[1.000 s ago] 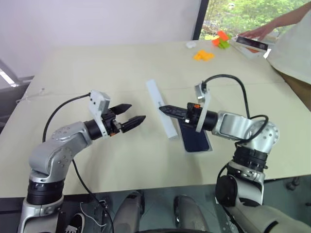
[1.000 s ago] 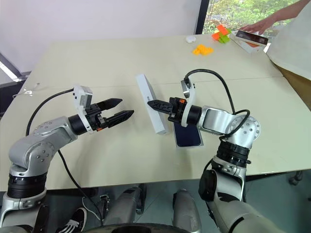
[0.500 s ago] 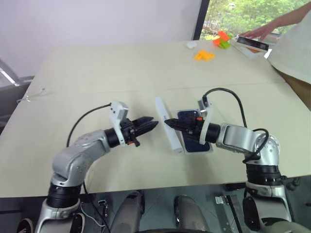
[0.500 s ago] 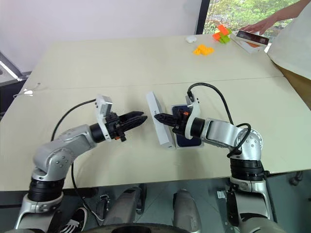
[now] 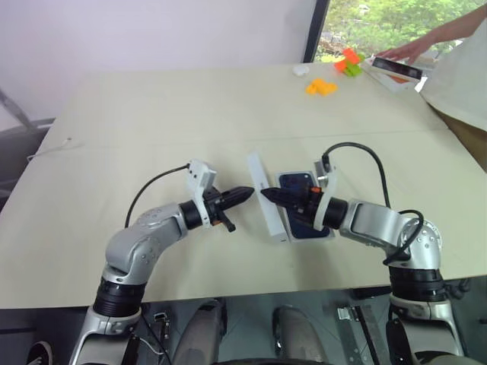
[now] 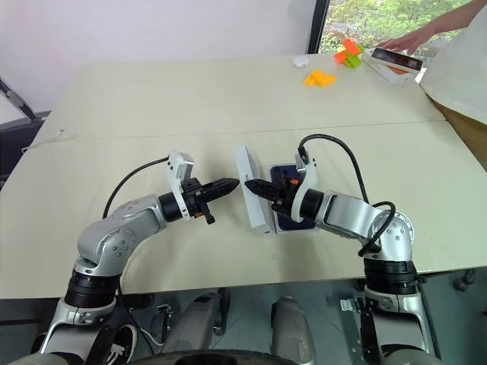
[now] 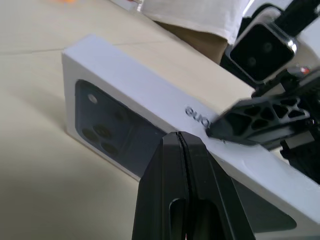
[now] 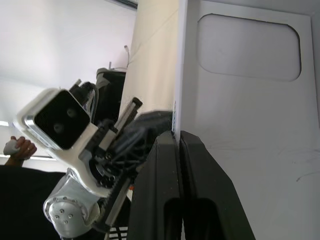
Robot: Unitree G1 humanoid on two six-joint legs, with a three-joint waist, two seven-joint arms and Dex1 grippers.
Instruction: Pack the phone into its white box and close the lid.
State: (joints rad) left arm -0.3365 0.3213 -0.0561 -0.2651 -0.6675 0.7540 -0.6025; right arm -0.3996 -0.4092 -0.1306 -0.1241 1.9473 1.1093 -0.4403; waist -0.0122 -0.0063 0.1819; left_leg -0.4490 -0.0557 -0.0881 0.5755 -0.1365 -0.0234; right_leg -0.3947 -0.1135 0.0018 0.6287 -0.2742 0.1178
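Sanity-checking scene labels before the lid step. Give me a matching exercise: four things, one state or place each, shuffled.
Things:
1. lid
2. phone
3. orange blocks
4. left gripper

States or places:
a. far side of the table, near the person's hand
b. shut, tip at the printed white face
c. standing on its long edge
d. lying flat under the right gripper

Pairs: 1-c, 2-d, 3-a, 4-b
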